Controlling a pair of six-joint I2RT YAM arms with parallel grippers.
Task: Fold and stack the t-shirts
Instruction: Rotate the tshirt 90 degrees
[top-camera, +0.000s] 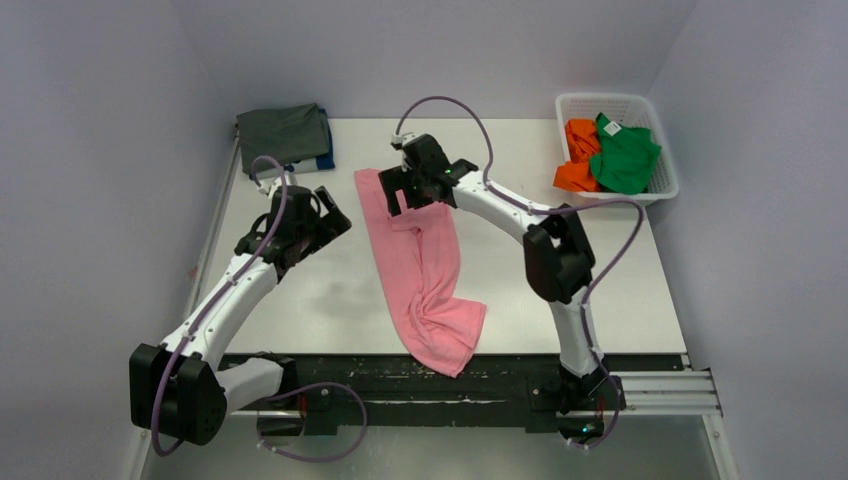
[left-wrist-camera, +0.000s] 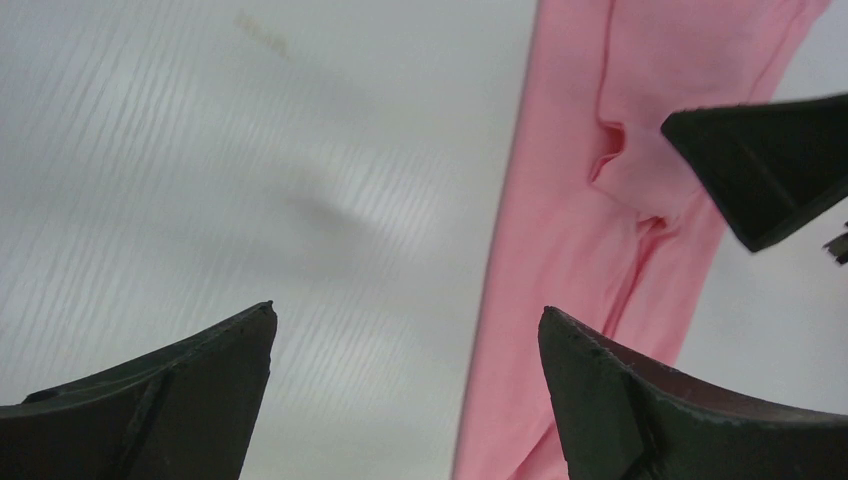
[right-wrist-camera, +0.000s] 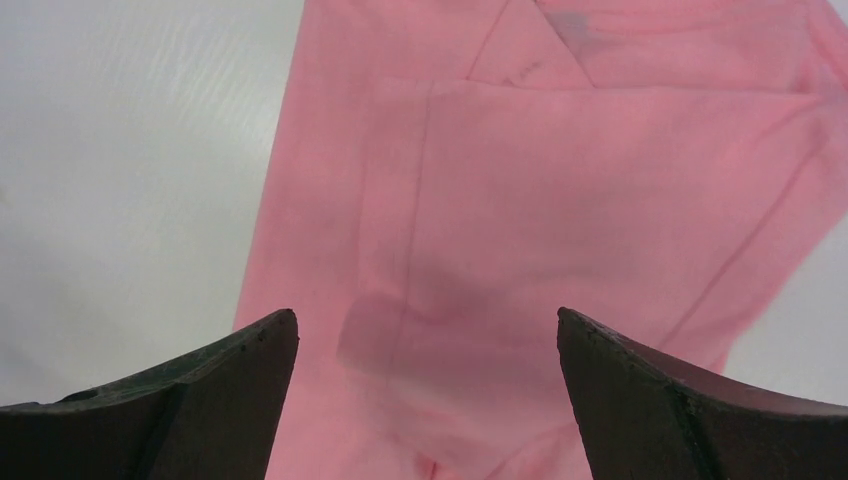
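Note:
The pink t-shirt (top-camera: 425, 275) lies crumpled in a long strip across the middle of the table, its near end hanging over the front edge. My right gripper (top-camera: 400, 190) is open and empty above its far end; the cloth (right-wrist-camera: 560, 200) fills the right wrist view. My left gripper (top-camera: 335, 215) is open and empty over bare table just left of the shirt, whose edge (left-wrist-camera: 590, 260) shows in the left wrist view. A folded dark grey t-shirt (top-camera: 285, 130) lies on a blue one (top-camera: 324, 160) at the far left. Orange (top-camera: 578, 150) and green (top-camera: 625, 155) t-shirts sit in the basket.
A white lattice basket (top-camera: 668, 180) stands at the far right corner. The table (top-camera: 600, 280) is walled on the left, back and right. A black rail runs along the front edge (top-camera: 500, 365).

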